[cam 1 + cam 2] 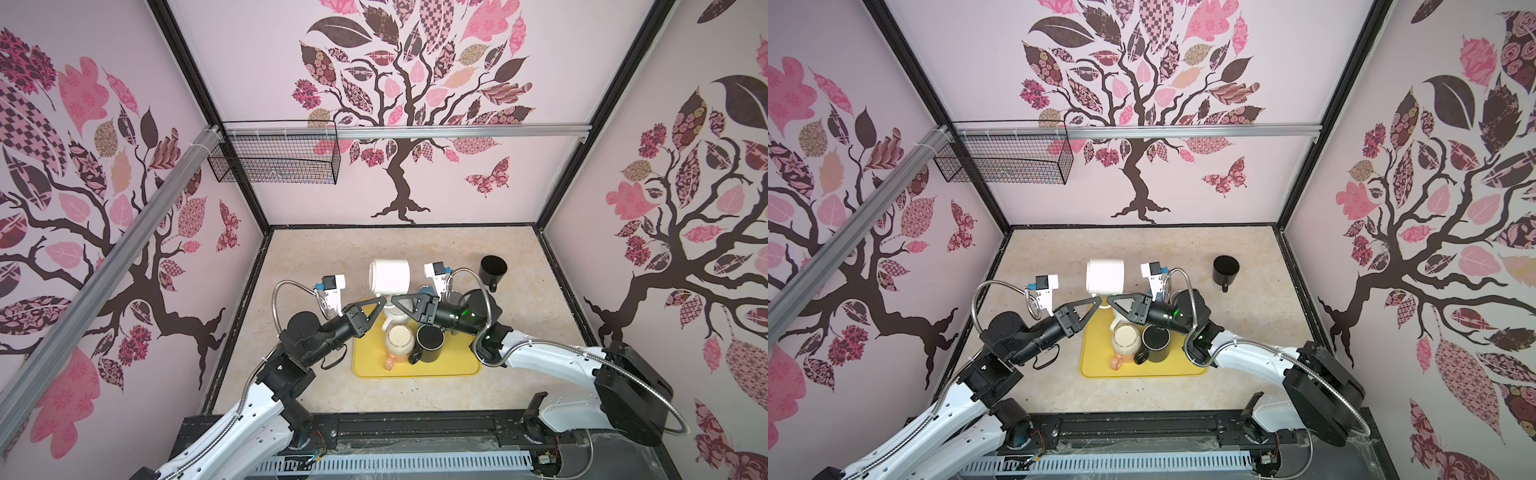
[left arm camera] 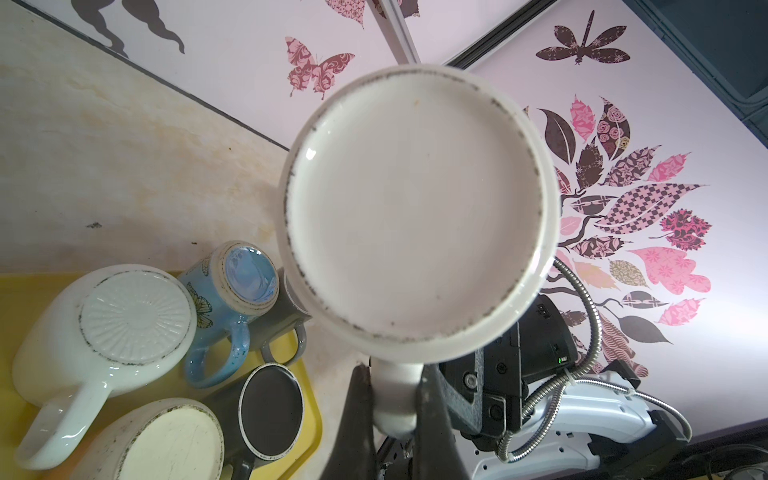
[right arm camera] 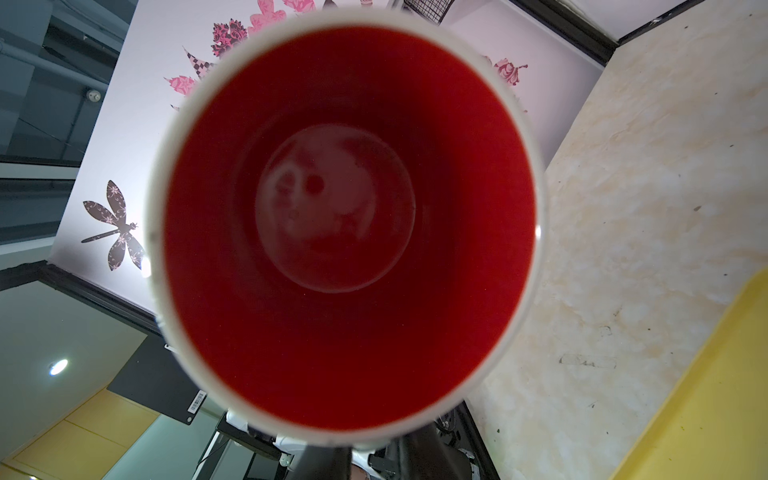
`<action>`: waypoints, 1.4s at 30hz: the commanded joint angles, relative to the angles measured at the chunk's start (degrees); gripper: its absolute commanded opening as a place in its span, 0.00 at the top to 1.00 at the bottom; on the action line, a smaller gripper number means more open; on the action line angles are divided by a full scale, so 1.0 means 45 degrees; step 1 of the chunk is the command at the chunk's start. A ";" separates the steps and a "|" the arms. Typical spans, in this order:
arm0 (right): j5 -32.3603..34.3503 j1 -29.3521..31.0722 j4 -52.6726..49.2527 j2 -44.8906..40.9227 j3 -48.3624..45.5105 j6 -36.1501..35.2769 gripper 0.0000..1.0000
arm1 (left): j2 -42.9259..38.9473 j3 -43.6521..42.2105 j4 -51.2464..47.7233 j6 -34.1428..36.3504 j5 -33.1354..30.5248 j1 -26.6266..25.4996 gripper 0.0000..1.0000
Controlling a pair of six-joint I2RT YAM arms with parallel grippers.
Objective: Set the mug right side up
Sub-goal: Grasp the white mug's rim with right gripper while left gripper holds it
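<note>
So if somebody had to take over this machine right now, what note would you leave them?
Left gripper: shut on the handle of the white ceramic mug with a red inside.
Right gripper: shut too, gripping the same handle from the opposite side, as far as the views show.
Mug: held in the air above the far edge of the yellow plastic tray, lying on its side, base toward the left gripper, mouth toward the right one.
Done: mug picked up and tipped halfway.
Left: finish the turn and set it mouth up on the beige table.
</note>
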 commanded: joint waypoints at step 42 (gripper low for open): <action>0.1249 -0.0089 0.2004 0.1230 0.1939 0.0556 0.87 | 0.0172 -0.0868 0.1820 -0.0107 0.1505 -0.0013 1.00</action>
